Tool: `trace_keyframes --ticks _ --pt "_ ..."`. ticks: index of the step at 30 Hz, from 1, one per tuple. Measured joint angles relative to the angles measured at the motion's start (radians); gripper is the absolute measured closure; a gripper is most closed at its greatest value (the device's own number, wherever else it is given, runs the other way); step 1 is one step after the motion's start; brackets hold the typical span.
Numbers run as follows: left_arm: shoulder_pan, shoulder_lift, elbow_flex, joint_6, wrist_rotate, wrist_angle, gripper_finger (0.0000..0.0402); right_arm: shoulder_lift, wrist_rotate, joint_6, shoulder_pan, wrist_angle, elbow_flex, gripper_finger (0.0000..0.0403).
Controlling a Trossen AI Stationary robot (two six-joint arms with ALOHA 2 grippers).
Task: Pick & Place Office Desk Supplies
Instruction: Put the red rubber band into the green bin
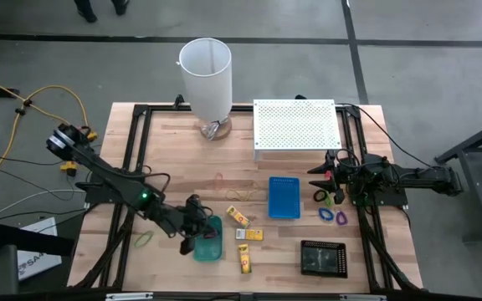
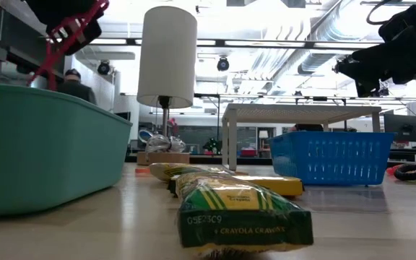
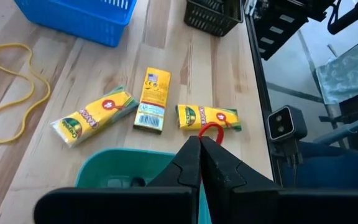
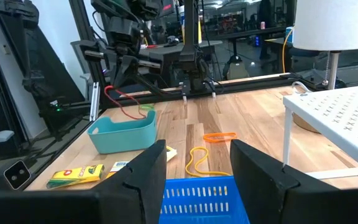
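Left arm: extended diagonally across the tabletop (image 1: 224, 167); its end effector (image 1: 192, 219) is suspended above the green tray (image 1: 211, 249), fingers (image 3: 191, 163) pressed together on a red rubber-band loop (image 4: 124, 102). Right arm: reaching in from the side away from the green tray, end effector (image 1: 320, 178) raised, fingers (image 4: 148, 173) spread apart, holding nothing.

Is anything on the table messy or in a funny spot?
Mostly loose supplies. Three yellow crayon packets lie scattered at different angles beside the green tray, and a yellow rubber band lies twisted on the wood. Nothing looks broken or spilled.
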Motion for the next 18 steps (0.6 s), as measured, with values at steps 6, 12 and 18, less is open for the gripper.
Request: trace_keyframes --ticks 6,12,18 --pt "0.000 0.031 0.000 0.012 0.001 0.054 0.0401 0.000 0.000 0.000 0.000 0.000 0.000 0.0237" --pt "0.000 0.043 0.001 0.013 -0.002 0.044 0.0401 0.000 0.000 0.000 0.000 0.000 0.000 0.0237" --pt "-0.005 0.103 0.000 -0.006 0.019 0.020 0.0401 0.000 0.000 0.000 0.000 0.000 0.000 0.0237"
